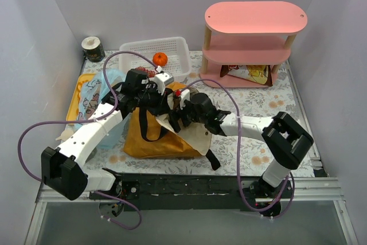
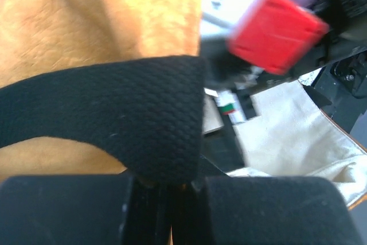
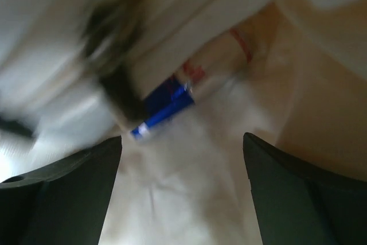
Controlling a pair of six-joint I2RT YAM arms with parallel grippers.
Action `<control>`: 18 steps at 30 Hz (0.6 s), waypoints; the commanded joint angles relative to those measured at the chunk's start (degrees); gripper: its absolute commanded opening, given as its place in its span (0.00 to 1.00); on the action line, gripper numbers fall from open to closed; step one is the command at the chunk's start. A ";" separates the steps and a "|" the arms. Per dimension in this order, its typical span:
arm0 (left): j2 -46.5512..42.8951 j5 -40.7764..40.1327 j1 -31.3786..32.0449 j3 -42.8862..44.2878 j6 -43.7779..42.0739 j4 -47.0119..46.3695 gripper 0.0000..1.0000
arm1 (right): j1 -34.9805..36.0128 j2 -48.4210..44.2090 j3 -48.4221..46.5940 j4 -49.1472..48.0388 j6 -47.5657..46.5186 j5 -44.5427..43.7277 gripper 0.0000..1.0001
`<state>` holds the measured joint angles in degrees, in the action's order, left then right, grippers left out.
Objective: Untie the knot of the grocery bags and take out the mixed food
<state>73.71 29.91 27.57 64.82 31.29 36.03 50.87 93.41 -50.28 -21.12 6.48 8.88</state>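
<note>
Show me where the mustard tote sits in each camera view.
Top external: mustard tote at centre, between both arms.
Left wrist: its fabric fills upper left; left pincer shut on its black strap.
Right wrist: blurred cream lining behind a drink can, filling the frame.
Shared landmark: the cream lining, seen in all three views.

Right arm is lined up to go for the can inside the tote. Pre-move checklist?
1. Left gripper shut on the black strap of the mustard tote: ok.
2. Right gripper jaws wide apart, nothing between them: ok.
3. Drink can in sight against the cream lining, ahead of the right fingers: ok.
4. Can centred between the jaws: cannot tell, the right wrist view is blurred.
5. White basket has room beside the orange fruit: ok.
</note>
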 commanded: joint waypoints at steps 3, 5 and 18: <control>-0.94 2.60 0.03 6.53 2.71 1.94 0.00 | 0.98 6.96 -10.09 -3.75 12.93 -5.19 0.96; 0.19 4.45 0.03 8.39 3.86 1.76 0.00 | 1.42 10.03 -12.81 -3.57 15.75 -5.19 0.97; 4.25 11.31 0.20 24.92 8.79 3.08 0.00 | 2.48 18.30 -19.05 -10.07 25.51 1.05 0.98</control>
<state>82.04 23.09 23.88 84.82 35.22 45.98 51.53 109.62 -65.45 -28.47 27.38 8.25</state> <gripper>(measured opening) 0.032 0.973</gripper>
